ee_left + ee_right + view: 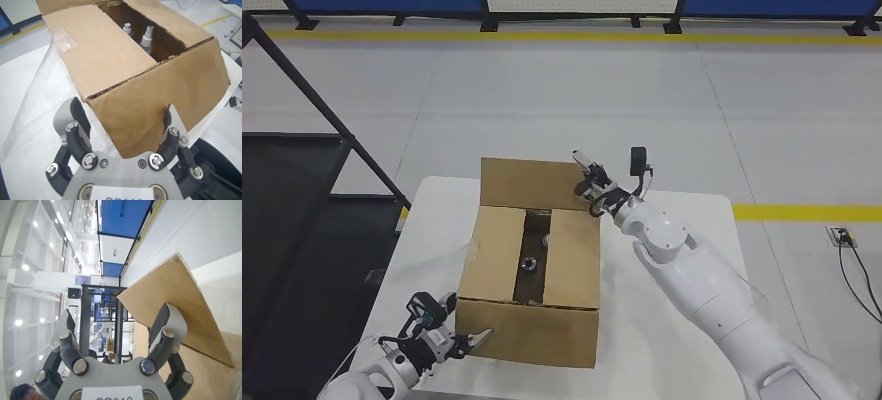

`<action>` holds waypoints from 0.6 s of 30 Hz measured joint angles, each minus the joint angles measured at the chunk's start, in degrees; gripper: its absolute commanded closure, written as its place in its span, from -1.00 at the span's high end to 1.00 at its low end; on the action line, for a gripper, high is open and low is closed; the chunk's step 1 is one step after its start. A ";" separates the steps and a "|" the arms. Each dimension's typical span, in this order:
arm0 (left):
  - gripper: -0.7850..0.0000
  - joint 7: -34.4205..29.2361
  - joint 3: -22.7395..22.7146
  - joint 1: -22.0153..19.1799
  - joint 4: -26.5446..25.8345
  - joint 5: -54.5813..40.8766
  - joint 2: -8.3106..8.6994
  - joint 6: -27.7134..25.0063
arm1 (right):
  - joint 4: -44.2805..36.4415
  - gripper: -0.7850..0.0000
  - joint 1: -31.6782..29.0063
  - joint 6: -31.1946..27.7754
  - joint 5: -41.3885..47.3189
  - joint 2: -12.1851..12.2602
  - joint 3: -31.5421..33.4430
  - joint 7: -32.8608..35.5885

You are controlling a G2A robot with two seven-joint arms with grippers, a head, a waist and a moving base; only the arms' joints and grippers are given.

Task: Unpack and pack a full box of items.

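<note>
Cardboard box (pixel 497 255) mid table (pixel 432 230), long axis near-far from robot, 2 spray bottles (pixel 146 40) upright in flap gap, left gripper (pixel 122 111) agape, near flap's corner btwn fingers, right gripper (pixel 117 311) agape at raised far flap.

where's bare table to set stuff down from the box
Best patch: the table right of the box, beside the right arm. The left strip holds a clear plastic sheet, and the left end effector sits at the near corner. The slot between the flaps is narrow, with spray bottles.
</note>
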 measured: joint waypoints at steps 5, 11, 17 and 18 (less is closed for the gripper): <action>1.00 0.69 -0.43 0.69 0.00 -0.16 0.09 0.79 | 9.04 1.00 3.75 0.84 0.69 -3.64 -2.51 -0.20; 1.00 1.03 -0.42 0.98 -0.26 -0.02 0.20 0.95 | 17.10 1.00 6.55 1.98 0.35 -6.58 -4.01 4.69; 1.00 1.06 0.17 0.89 -0.50 0.28 0.27 1.10 | 21.66 1.00 7.88 1.25 -0.97 -8.61 -4.27 4.18; 1.00 1.07 0.25 0.88 -0.53 0.33 0.28 1.15 | 22.21 1.00 8.04 1.02 -1.04 -8.80 -4.16 4.24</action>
